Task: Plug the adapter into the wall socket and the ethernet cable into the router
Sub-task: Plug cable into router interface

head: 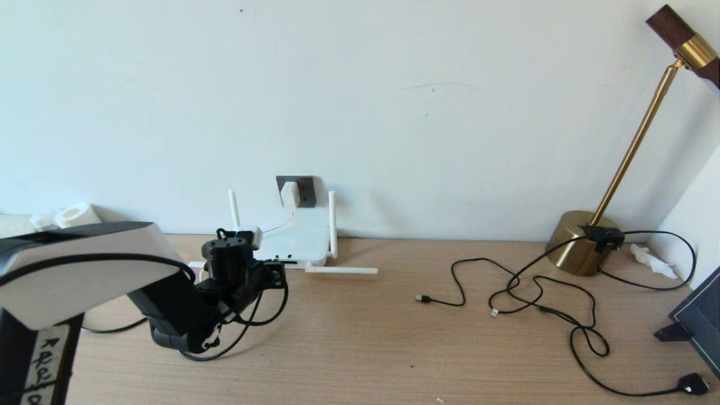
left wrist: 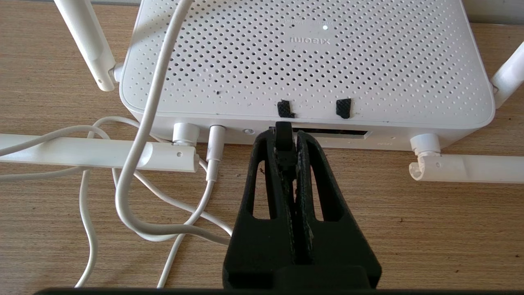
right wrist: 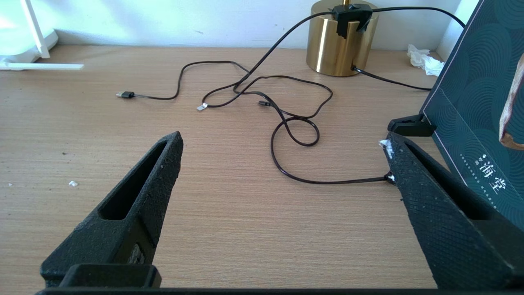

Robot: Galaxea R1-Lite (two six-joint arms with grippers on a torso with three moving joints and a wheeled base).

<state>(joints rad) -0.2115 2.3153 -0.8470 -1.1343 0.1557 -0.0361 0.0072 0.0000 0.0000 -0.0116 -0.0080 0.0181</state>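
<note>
The white router (left wrist: 307, 61) lies flat against the wall, its antennas (left wrist: 94, 152) folded out. My left gripper (left wrist: 284, 141) is shut on the black end of the ethernet cable (left wrist: 283, 131). That end sits at the left end of the dark port slot (left wrist: 339, 132), and how deep it sits is hidden. In the head view the left gripper (head: 275, 274) is at the router's (head: 298, 239) near edge. The white adapter (head: 289, 194) sits in the dark grey wall socket (head: 305, 190); its cord (left wrist: 143, 123) runs over the router. My right gripper (right wrist: 282, 141) hangs open over bare table.
Thin black cables (head: 540, 292) with small plugs sprawl across the right half of the table. A brass lamp base (head: 579, 242) stands at the back right, with a dark teal board (right wrist: 475, 102) on a stand beside it. A white plug (left wrist: 215, 141) occupies a router port.
</note>
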